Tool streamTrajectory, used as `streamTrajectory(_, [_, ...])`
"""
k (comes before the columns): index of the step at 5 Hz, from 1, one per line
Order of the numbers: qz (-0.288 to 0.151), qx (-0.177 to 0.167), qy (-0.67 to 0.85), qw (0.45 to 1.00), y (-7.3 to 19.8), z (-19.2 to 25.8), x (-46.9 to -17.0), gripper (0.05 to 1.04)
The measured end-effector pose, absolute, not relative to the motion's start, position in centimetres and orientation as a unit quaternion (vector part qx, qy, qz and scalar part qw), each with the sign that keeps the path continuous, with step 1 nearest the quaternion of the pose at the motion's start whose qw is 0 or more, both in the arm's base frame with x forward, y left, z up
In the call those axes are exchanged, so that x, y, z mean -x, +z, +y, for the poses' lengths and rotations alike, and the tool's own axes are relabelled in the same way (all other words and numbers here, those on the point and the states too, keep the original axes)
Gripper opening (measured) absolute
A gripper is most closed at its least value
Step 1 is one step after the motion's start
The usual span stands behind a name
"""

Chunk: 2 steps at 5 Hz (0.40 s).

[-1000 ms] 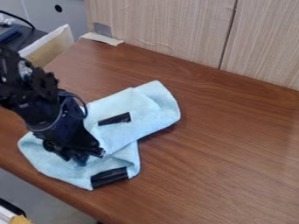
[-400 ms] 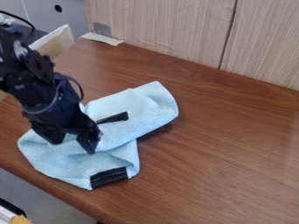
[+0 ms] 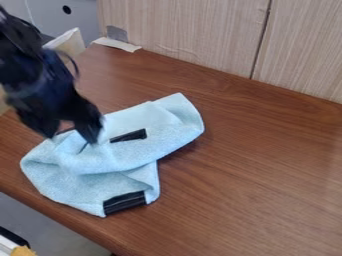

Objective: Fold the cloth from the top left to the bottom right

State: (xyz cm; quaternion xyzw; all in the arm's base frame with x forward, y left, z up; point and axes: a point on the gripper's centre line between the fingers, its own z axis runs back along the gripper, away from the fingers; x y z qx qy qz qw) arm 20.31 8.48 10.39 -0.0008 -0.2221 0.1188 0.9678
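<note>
While the gripper point(image 3: 71, 136) hangs spread, the folded cloth point(image 3: 127, 156) lies on the table point(image 3: 254, 165).
Long axis: lower left to upper right; the gripper hides part of its upper-left edge.

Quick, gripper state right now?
Gripper: open, fingers spread, holding nothing, above the upper-left part of the blue cloth.
</note>
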Motion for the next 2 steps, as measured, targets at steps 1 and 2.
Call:
streamTrajectory(1, [-0.259, 0.012, 0.129, 0.957, 13.7, 9.2, -20.6, 1.001])
streamTrajectory(2, [-0.282, 0.014, 0.13, 0.95, 15.6, 9.7, -20.5, 1.001])
